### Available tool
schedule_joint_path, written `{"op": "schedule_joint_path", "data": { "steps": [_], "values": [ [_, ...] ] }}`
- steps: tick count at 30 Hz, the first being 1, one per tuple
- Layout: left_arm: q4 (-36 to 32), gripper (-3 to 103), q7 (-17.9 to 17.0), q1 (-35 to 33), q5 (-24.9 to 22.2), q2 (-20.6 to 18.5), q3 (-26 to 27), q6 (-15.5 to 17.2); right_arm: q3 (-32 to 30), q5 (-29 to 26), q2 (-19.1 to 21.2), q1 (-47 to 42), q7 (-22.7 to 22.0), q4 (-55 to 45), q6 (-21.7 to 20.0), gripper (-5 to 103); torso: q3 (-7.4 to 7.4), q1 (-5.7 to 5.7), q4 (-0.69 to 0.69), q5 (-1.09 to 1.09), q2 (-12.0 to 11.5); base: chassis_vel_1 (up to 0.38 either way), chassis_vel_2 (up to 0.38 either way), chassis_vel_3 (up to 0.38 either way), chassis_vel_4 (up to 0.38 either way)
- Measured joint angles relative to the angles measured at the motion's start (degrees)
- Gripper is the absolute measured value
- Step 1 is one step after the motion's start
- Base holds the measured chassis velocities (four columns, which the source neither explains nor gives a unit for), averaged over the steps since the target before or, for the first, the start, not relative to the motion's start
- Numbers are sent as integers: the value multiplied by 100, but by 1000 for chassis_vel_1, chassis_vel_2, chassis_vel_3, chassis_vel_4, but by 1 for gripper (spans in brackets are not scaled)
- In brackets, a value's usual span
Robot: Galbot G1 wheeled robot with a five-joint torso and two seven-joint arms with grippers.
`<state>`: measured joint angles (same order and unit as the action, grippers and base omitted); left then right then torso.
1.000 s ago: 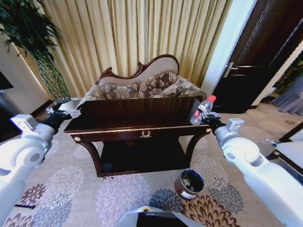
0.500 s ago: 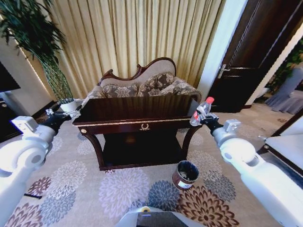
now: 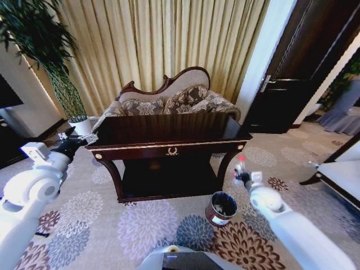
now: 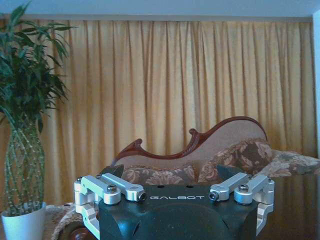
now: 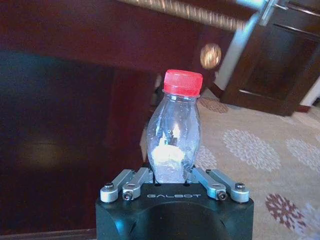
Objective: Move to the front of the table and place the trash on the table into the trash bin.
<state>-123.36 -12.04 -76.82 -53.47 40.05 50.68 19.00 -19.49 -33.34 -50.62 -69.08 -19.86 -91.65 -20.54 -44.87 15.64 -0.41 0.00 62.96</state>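
The dark glossy table (image 3: 169, 147) with gold trim stands in the middle of the head view. My right gripper (image 3: 243, 175) hangs low off the table's right front leg, shut on a small clear bottle (image 3: 241, 166) with a red cap. The right wrist view shows the bottle (image 5: 175, 130) upright between the fingers of that gripper (image 5: 172, 170), with the table's dark wood (image 5: 75, 45) behind it. The brown trash bin (image 3: 221, 209) with a black liner stands on the carpet, just left of and below the bottle. My left gripper (image 3: 84, 138) is open at the table's left end, and nothing is between its fingers (image 4: 170, 170).
An ornate sofa (image 3: 169, 101) sits behind the table against gold curtains. A tall potted plant (image 3: 62, 90) stands at the far left, a dark door (image 3: 298, 84) at the right and a chair (image 3: 337, 174) at the right edge. Patterned carpet spreads in front of the table.
My right gripper has come down with the bottle from the table's right end to a spot low beside the trash bin. The left arm has shifted a little at about the same height.
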Motion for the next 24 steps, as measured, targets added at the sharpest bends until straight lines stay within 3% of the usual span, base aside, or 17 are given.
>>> {"op": "schedule_joint_path", "data": {
  "steps": [7,14,18,23,24],
  "values": [
    [-20,100,18,56,69,58,-145,-40,350,521,-830,960,57,1865,621,24,-1,1,3,0,0,0,0,0,0],
    [-44,100,18,-51,70,63,-74,-54,266,1219,-1218,1260,165,3155,848,24,-1,1,0,1,-1,0,0,0,0],
    [-66,100,14,-4,62,38,-137,-53,187,1286,-1290,1221,179,3320,922,21,0,1,1,-1,0,0,0,0,0],
    [-91,100,-33,66,52,-62,-280,-39,168,1277,-1280,1124,246,3234,998,42,0,1,0,-1,0,0,0,0,0],
    [-91,100,-33,66,52,-62,-280,-39,168,1277,-1280,1124,246,3234,998,42,0,1,0,-1,0,0,0,0,0]
  ]
}}
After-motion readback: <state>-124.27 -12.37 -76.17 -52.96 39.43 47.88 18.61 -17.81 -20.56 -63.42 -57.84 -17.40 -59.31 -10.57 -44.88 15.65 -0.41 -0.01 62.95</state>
